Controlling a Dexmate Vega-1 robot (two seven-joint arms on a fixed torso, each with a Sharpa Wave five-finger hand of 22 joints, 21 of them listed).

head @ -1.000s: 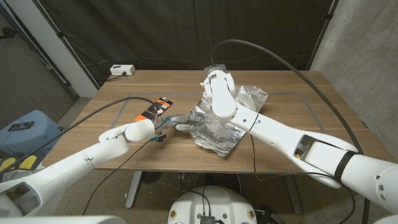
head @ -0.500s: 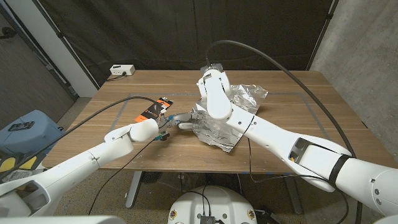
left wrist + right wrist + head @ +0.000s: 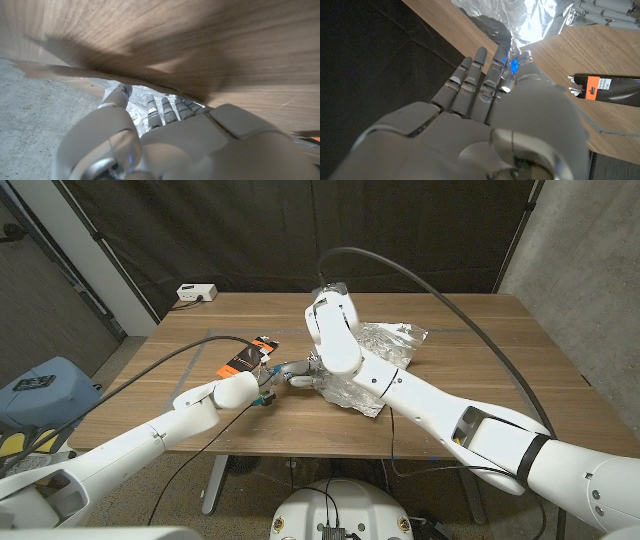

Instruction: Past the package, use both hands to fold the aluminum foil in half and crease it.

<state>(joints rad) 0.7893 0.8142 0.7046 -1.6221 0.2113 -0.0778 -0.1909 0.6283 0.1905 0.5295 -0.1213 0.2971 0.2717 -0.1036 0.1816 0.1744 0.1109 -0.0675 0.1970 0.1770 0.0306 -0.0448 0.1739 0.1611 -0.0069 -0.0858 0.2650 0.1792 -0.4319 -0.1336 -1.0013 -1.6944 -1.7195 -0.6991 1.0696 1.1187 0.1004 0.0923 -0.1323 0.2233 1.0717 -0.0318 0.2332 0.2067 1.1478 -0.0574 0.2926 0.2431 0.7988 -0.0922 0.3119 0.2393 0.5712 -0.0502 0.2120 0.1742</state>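
Observation:
The crumpled aluminum foil (image 3: 385, 345) lies at the middle of the wooden table (image 3: 480, 390), partly under my right forearm. My right hand (image 3: 332, 298) is at the foil's far side. In the right wrist view this hand (image 3: 485, 100) pinches a raised edge of the foil (image 3: 530, 15) between thumb and fingers. My left hand (image 3: 285, 373) reaches in from the left, its straight fingers touching the foil's left edge. In the left wrist view its fingers (image 3: 162, 110) lie on the foil (image 3: 137, 111), thumb apart. The black and orange package (image 3: 248, 356) lies left of the foil.
A white box (image 3: 196, 292) with a cable sits at the table's far left corner. Black cables run over the table's left part and arch above my right arm. A dark curtain hangs behind the table. The package (image 3: 607, 90) also shows in the right wrist view.
My right hand and forearm have swung left, drawing the foil's far edge over toward the left. The foil looks more gathered. My left hand has stayed at the foil's left edge.

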